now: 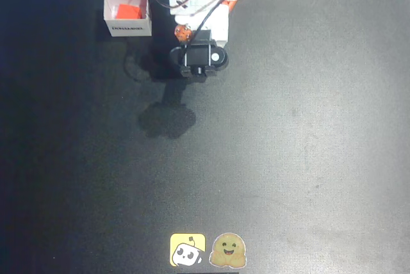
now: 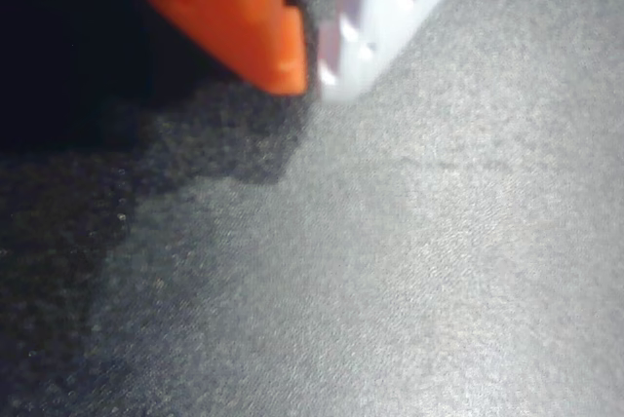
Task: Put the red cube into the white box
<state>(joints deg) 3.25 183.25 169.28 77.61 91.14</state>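
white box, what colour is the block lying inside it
Bright red-orange; the red cube shows best in the overhead view, inside the white box.

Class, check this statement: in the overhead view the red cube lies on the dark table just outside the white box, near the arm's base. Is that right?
Not quite. In the overhead view the red cube lies inside the white box, not on the dark table outside it. The rest holds: the box stands near the arm's base, at the top of the picture.

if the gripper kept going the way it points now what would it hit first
Most likely just the dark matte table surface: in the wrist view the orange and white fingertips of the gripper meet over bare mat. Depth is unclear.
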